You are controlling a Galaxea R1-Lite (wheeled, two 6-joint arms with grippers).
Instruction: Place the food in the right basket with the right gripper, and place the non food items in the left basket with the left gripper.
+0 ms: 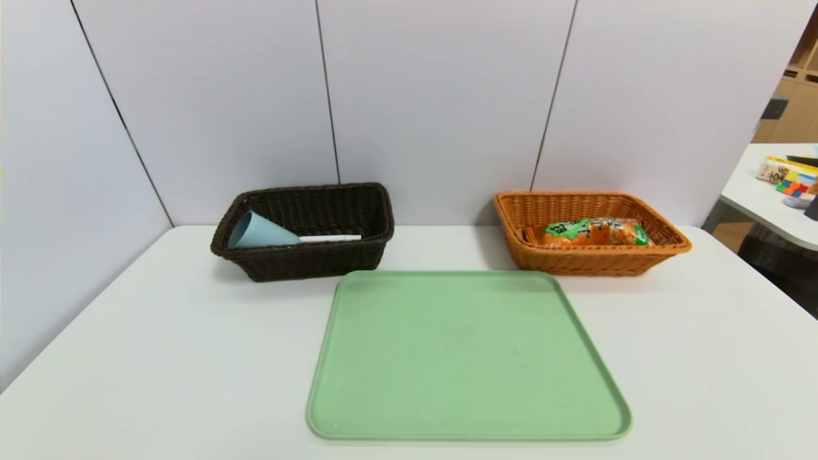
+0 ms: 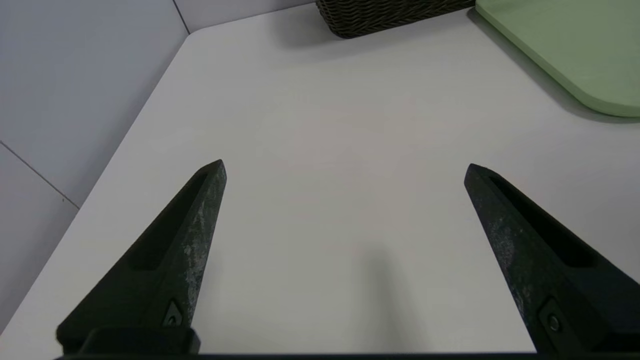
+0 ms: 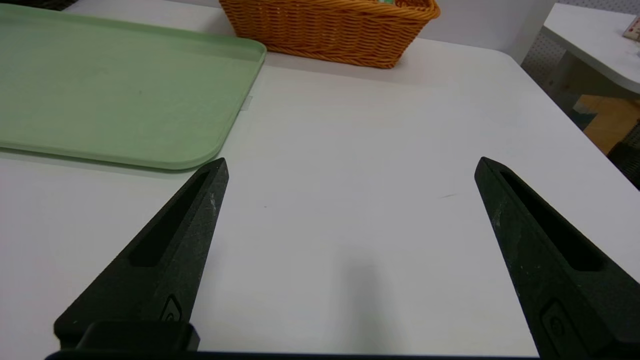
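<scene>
Wide-open and empty, left claw point(image 2: 345, 172) and right claw point(image 3: 352, 167) hover above the table point(image 1: 160, 358); both baskets hold items.

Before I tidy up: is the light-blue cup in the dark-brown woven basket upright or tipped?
Tipped: the light-blue cup leans over in the dark-brown woven basket, its mouth facing sideways.

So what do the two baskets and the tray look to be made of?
Dark basket: woven strands, matte to faintly glossy, probably plastic wicker, though rattan is possible. Orange-brown basket: the same kind of weave with a slight sheen, likewise uncertain. Tray: likely moulded plastic, satin, judging by its smooth surface and rounded raised rim.
</scene>
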